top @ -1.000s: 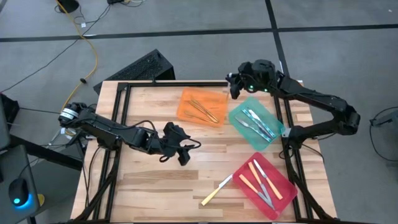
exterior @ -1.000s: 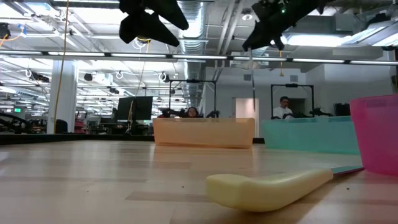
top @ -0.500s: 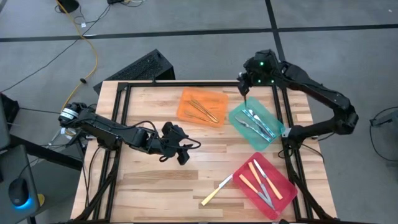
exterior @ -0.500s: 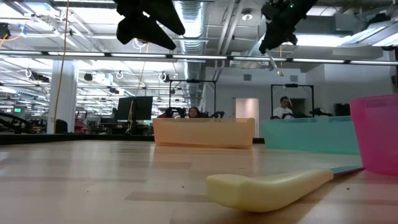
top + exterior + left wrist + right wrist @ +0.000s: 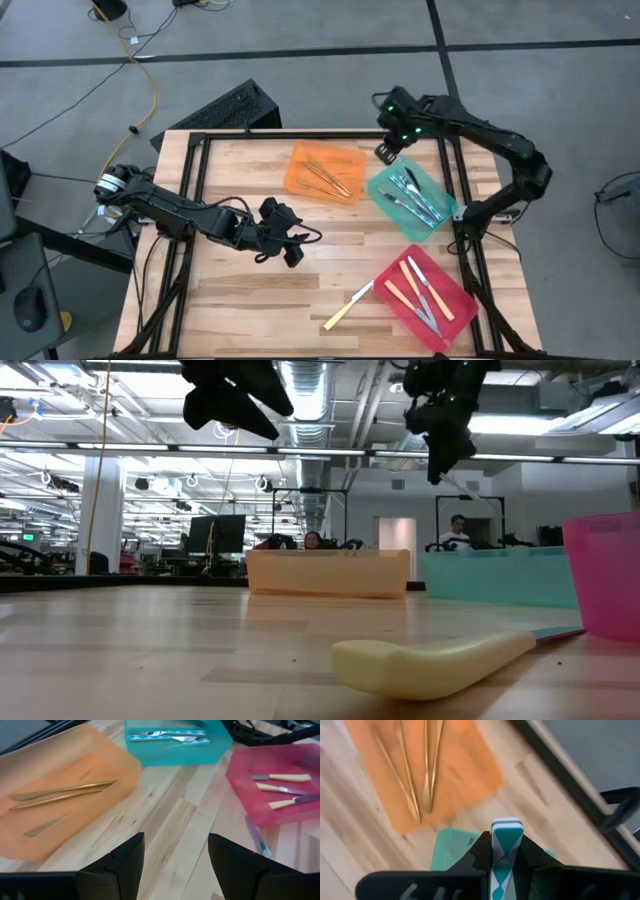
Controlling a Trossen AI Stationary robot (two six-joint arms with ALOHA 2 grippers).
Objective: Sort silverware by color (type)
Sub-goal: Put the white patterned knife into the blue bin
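Over the far edge of the green tray (image 5: 381, 194), the right tool (image 5: 386, 151) hangs above the bench (image 5: 240, 280), its fingers pinching a blue-patterned utensil (image 5: 505, 851) by the handle. More blue-handled pieces (image 5: 412, 194) lie inside that tray. The orange tray (image 5: 300, 178) beside it holds the gold utensils (image 5: 328, 176). Nearer the front, the red tray (image 5: 395, 270) carries the yellow-handled ones (image 5: 418, 285), and one stray yellow-handled utensil (image 5: 346, 305) lies on the bare wood just beside it. The left tool (image 5: 292, 246) hovers over the middle of the bench with its fingers (image 5: 119, 865) spread and nothing between them.
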